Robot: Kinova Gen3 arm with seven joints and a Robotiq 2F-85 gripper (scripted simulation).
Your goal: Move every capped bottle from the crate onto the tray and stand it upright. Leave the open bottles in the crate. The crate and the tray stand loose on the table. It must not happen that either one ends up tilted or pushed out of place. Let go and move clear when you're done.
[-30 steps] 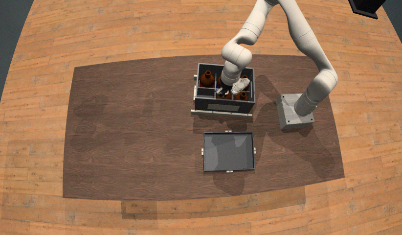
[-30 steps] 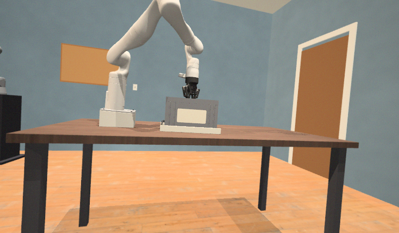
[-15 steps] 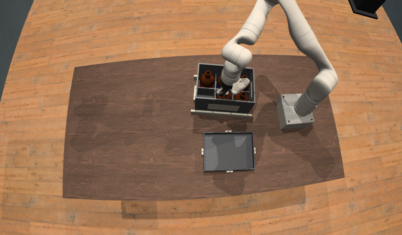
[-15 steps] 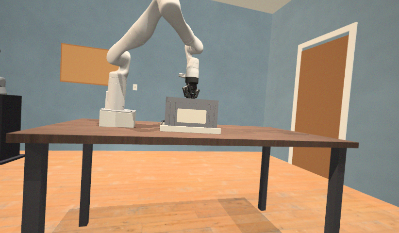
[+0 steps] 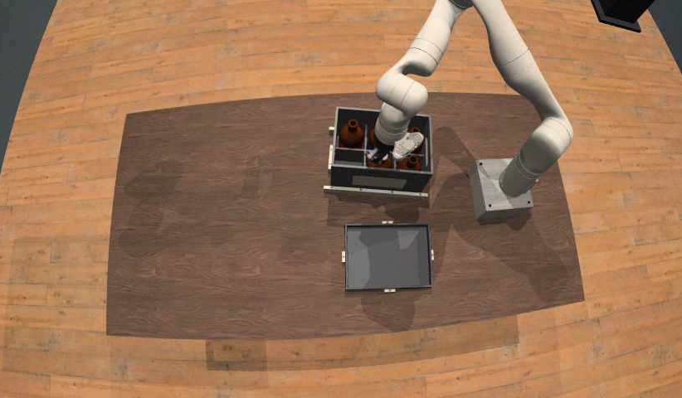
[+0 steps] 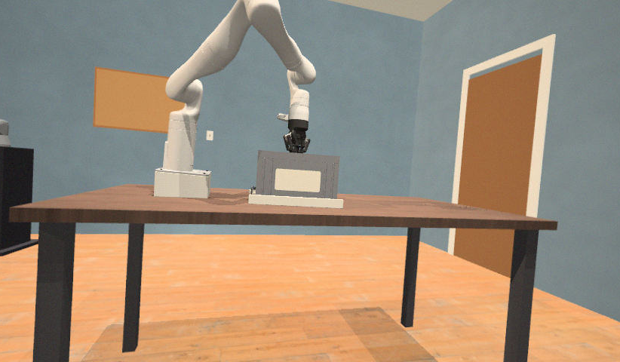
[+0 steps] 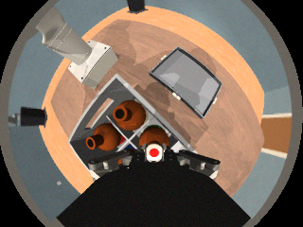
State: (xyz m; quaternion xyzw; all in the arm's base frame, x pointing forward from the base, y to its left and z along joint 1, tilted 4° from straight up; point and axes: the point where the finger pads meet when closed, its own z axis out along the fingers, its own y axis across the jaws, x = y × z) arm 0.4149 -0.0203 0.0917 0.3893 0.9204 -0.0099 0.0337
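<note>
A dark grey crate with dividers stands at the back of the table and holds several brown bottles. My gripper reaches down into the crate's front middle compartment and is shut on the neck of a brown bottle with a red cap. An open brown bottle stands in the back left compartment. Other brown bottles stand at the right, their tops partly hidden by my wrist. In the side view my gripper sits at the crate's top rim. The grey tray lies in front of the crate, empty.
My arm's base block stands to the right of the crate. The crate has a pale strip along its front. The tray also shows in the wrist view.
</note>
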